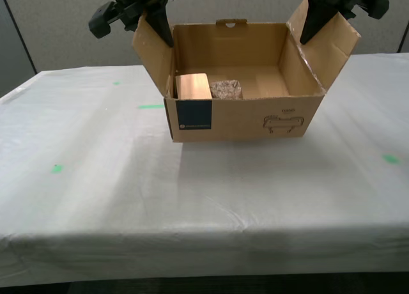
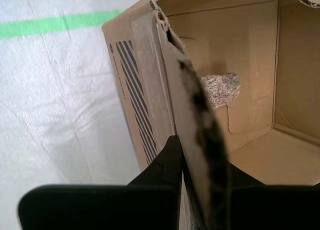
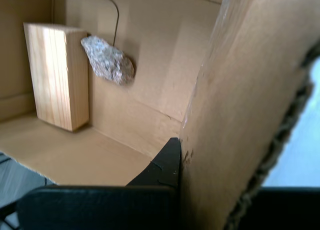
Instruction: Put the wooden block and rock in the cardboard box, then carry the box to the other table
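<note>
The cardboard box (image 1: 249, 118) stands open on the other table (image 1: 128, 179), draped in a white sheet; whether it touches the sheet I cannot tell. Inside lie the wooden block (image 1: 193, 86) (image 3: 57, 75) and, beside it, the rock (image 1: 225, 89) (image 3: 109, 60) (image 2: 221, 89). My second gripper (image 1: 156, 25) (image 2: 187, 190) is shut on the side flap (image 2: 195, 115) at the exterior view's left. My first gripper (image 1: 316, 22) (image 3: 185, 185) is shut on the opposite flap (image 3: 245, 100). The block is hidden in the second wrist view.
Green tape marks (image 1: 151, 105) (image 2: 55, 25) lie on the sheet beside the box, with others (image 1: 57, 169) (image 1: 390, 158) further out. The table's front edge runs across the bottom of the exterior view. A grey partition wall stands behind.
</note>
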Robot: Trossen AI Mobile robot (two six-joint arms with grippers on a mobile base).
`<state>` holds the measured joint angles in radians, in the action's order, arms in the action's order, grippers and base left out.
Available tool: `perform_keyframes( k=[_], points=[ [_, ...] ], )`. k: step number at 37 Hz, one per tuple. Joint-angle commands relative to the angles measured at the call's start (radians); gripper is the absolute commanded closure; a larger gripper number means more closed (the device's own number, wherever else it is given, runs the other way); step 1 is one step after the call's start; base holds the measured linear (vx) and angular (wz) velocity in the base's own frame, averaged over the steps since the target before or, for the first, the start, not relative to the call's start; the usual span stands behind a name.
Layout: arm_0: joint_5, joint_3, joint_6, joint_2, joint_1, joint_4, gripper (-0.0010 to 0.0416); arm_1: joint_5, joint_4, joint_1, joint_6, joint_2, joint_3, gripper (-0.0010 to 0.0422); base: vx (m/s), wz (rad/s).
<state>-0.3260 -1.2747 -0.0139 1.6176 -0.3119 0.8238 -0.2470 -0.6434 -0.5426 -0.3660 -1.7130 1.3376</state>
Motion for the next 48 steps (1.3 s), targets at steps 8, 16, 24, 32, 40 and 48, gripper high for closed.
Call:
perform_keyframes(
  k=[8, 16, 24, 32, 40, 48],
  points=[
    [-0.021, -0.051, 0.033, 0.07, 0.0, -0.032, 0.0407, -0.022, 0.029, 0.019, 0.005, -0.077, 0.094, 0.0413, -0.016, -0.005],
    [-0.021, -0.142, 0.037, 0.18, 0.0, -0.036, 0.0407, -0.023, 0.027, 0.021, 0.006, -0.185, 0.184, 0.0413, -0.002, 0.001],
    [-0.02, -0.321, 0.038, 0.301, 0.003, 0.02, 0.0407, -0.023, -0.001, 0.047, 0.008, -0.285, 0.318, 0.0413, 0.0, 0.0],
    [-0.013, -0.511, 0.037, 0.445, 0.005, 0.109, 0.0407, -0.023, -0.069, 0.102, 0.053, -0.362, 0.421, 0.0413, 0.0, 0.0],
    [-0.013, -0.638, 0.039, 0.571, 0.006, 0.154, 0.0407, -0.023, -0.066, 0.166, 0.062, -0.382, 0.419, 0.0413, 0.0, 0.0],
    [0.093, -0.704, 0.041, 0.636, 0.006, 0.225, 0.0407, -0.025, -0.042, 0.167, 0.072, -0.411, 0.42, 0.0413, 0.0, 0.0]
  ],
)
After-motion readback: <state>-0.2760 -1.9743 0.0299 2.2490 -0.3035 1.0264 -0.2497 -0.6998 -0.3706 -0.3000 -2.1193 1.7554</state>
